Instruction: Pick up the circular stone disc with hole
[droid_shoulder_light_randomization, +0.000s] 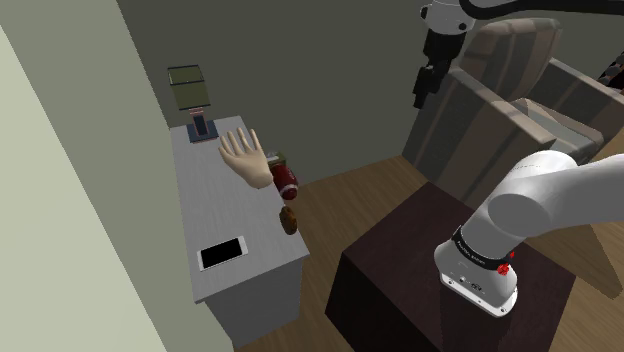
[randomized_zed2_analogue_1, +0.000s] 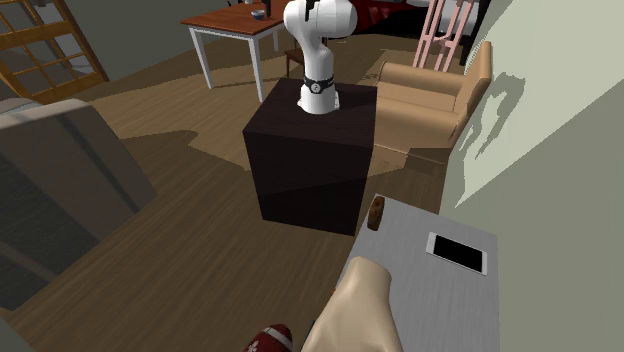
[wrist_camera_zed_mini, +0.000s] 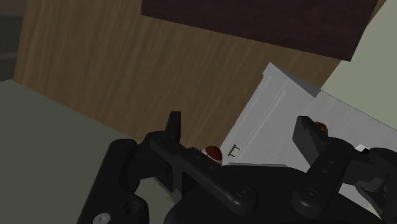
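Bare tabletop (droid_shoulder_light_randomization: 215, 205) between hand model (droid_shoulder_light_randomization: 247, 157) and phone (droid_shoulder_light_randomization: 222, 252)

White robot arm (droid_shoulder_light_randomization: 540, 192) rises from its base, bends overhead and reaches away, with the wrist turned down. Its black gripper (droid_shoulder_light_randomization: 421, 95) hangs high, pointing downward, two fingers (wrist_camera_zed_mini: 173, 127) standing apart and clasping nothing.

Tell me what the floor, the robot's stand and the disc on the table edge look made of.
Floor: wood boards, brown with lengthwise grain, dull sheen. Stand: very dark brown, matte, no clear grain; material unclear. Disc: mottled brown, slightly glossy; could be stone or wood, cannot tell.
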